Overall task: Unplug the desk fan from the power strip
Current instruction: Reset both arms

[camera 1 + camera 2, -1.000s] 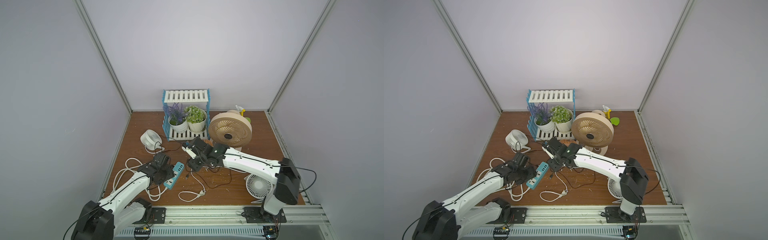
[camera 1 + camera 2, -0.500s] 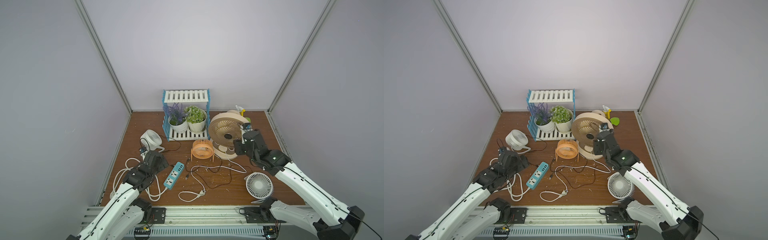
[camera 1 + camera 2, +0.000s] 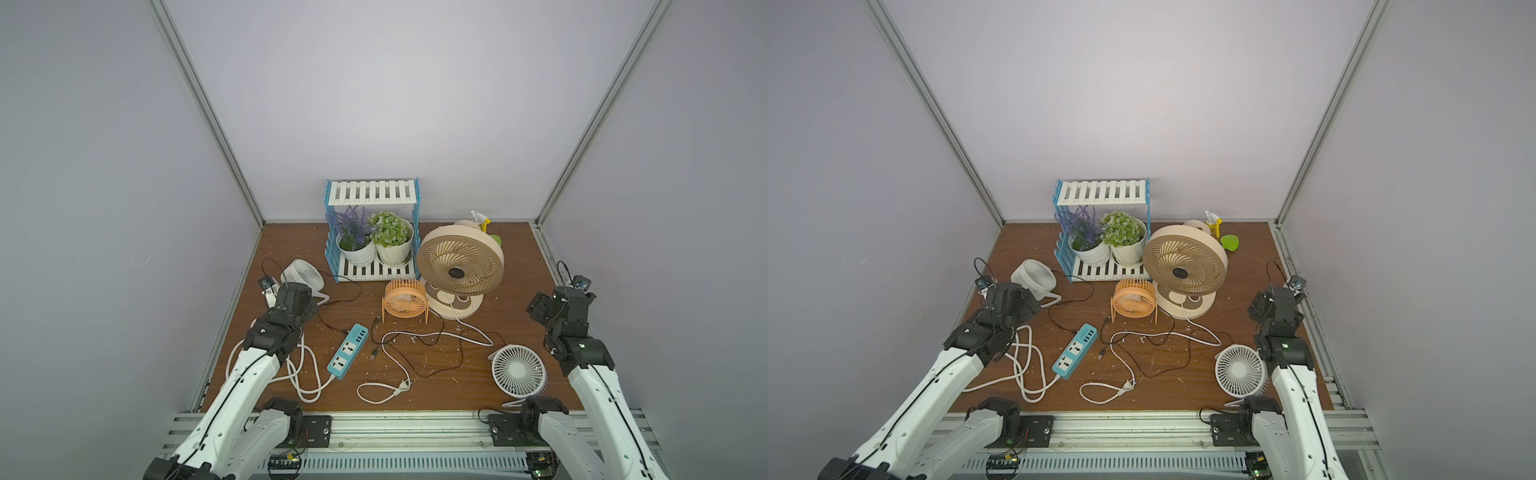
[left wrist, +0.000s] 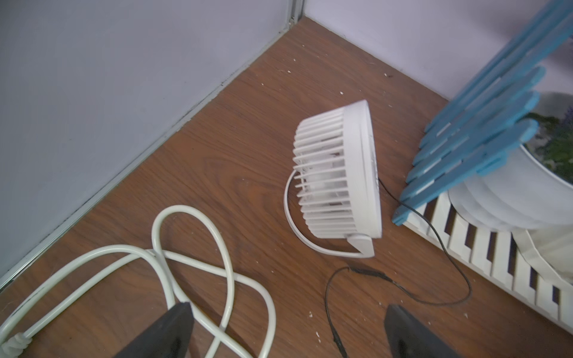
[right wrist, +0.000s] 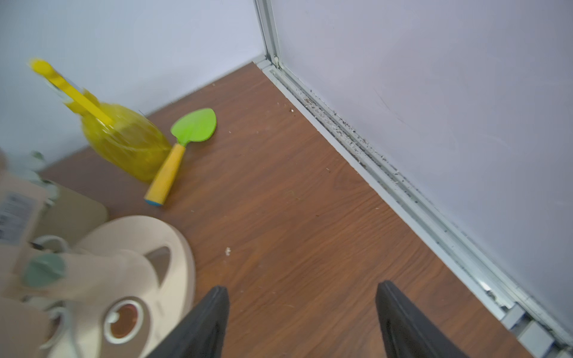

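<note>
Power strip (image 3: 347,351): lay flat on tabletop (image 3: 519,266), clear of both arms; left jaws nearer, right jaws well apart. Both stood released, holding nothing.

Left wrist view: left fingers (image 4: 172,331) cropped by the frame edge, tips only. White cord (image 4: 230,279) runs out of frame at two edges. Blue shelf (image 4: 496,121) and white pot (image 4: 511,198) partly cropped.

Right wrist view: right fingers (image 5: 207,322) cropped likewise. Beige fan (image 5: 130,229) blurred and cropped, label unreadable. Yellow spray bottle (image 5: 124,139) blurred.

In both top views: power strip (image 3: 347,351) USB ports too small to tell whether any plug is seated. Fingers of both arms indistinct against the black wrist housings.
</note>
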Controlling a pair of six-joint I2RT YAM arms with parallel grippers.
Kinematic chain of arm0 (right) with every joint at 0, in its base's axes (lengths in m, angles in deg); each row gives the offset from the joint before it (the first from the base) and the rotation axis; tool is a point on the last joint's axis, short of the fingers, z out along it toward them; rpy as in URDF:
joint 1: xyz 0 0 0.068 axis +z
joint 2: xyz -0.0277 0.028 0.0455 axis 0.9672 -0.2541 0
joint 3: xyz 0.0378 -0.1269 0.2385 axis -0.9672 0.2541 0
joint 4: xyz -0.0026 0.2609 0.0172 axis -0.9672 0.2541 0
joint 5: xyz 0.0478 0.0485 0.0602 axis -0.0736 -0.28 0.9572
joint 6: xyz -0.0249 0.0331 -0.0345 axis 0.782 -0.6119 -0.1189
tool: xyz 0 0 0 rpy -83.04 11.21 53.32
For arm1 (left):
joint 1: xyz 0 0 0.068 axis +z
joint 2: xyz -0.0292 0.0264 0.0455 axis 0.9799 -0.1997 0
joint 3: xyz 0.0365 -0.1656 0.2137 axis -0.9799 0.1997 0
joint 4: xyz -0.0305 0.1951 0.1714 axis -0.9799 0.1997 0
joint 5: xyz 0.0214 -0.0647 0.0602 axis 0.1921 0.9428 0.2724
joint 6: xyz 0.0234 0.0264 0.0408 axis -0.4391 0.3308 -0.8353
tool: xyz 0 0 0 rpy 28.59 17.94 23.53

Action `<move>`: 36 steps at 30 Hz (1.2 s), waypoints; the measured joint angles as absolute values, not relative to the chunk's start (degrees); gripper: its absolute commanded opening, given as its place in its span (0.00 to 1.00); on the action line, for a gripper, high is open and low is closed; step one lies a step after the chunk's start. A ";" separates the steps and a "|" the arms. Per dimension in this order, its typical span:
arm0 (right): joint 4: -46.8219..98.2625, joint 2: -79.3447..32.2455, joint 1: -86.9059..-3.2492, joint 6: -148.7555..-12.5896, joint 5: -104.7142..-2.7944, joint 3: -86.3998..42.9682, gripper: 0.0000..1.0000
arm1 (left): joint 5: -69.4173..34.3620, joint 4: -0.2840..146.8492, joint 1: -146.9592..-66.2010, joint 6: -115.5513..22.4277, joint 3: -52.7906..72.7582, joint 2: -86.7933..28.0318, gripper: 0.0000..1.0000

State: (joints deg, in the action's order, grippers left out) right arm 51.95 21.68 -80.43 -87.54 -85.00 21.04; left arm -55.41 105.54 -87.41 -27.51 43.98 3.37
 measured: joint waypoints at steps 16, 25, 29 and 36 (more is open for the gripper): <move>4.80 3.97 -80.71 -75.01 -80.32 40.45 0.84 | -55.14 78.76 -79.30 -41.02 59.71 2.83 0.99; -13.62 -12.16 -80.78 -71.21 -72.91 37.58 0.81 | -53.42 63.18 -79.04 -49.04 64.43 -3.88 0.99; -19.02 -16.99 -80.78 -70.45 -68.56 36.64 0.83 | -50.73 56.56 -78.97 -50.37 67.19 -6.88 0.99; -30.21 -17.99 -80.03 -68.13 -64.82 40.34 0.85 | -44.08 46.68 -78.93 -52.78 67.45 -13.72 0.99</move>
